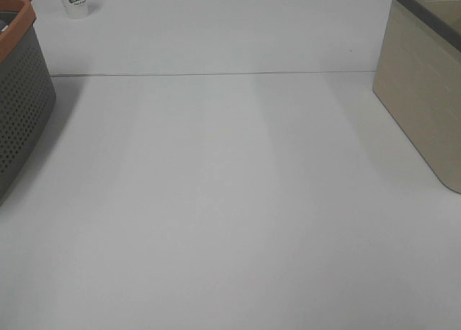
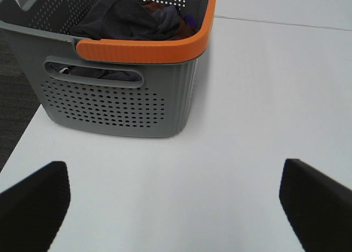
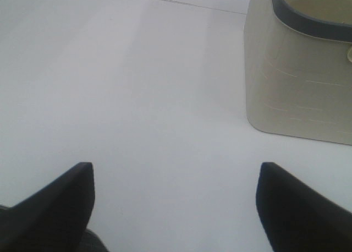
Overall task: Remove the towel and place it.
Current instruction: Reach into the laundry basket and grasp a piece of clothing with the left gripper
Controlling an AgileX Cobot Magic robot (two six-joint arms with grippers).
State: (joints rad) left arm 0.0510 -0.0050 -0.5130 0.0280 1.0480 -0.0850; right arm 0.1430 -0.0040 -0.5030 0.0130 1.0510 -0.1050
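**Towel:** You'll find the towel point(image 2: 129, 18) in the left wrist view, a dark charcoal cloth crumpled inside the grey perforated basket point(image 2: 121, 106). It is heaped up to about the level of the orange rim point(image 2: 143, 47). More dark fabric shows through the basket's handle slot point(image 2: 93, 76). The heap is bunched, so its edges and corners can't be made out. A reddish-brown cloth point(image 2: 157, 6) and a bit of purple lie behind it; I can't tell whether they touch the towel.

**Left arm:** Your left gripper point(image 2: 173, 172) is above the worktop point(image 1: 230, 200), pointed at the basket's handle side and apart from it. Its black fingers point(image 2: 38, 202) are spread wide, with only white surface showing between them.

**Right arm:** Your right gripper point(image 3: 176, 166) is likewise above the bare worktop. Its fingers point(image 3: 60, 208) are wide apart and grip nothing. The beige bin point(image 3: 297, 87) with a dark grey rim stands ahead of it and off to one side, not touching it.

**Overhead layout:**
- The basket is at the left edge of the view and the beige bin at the right edge, well apart.
- A thin seam point(image 1: 216, 74) runs across the worktop between them, toward the back.
- A white paper cup point(image 1: 75, 0) with a dark printed mark stands upright at the far left, behind the basket.
- Neither arm appears in this view.
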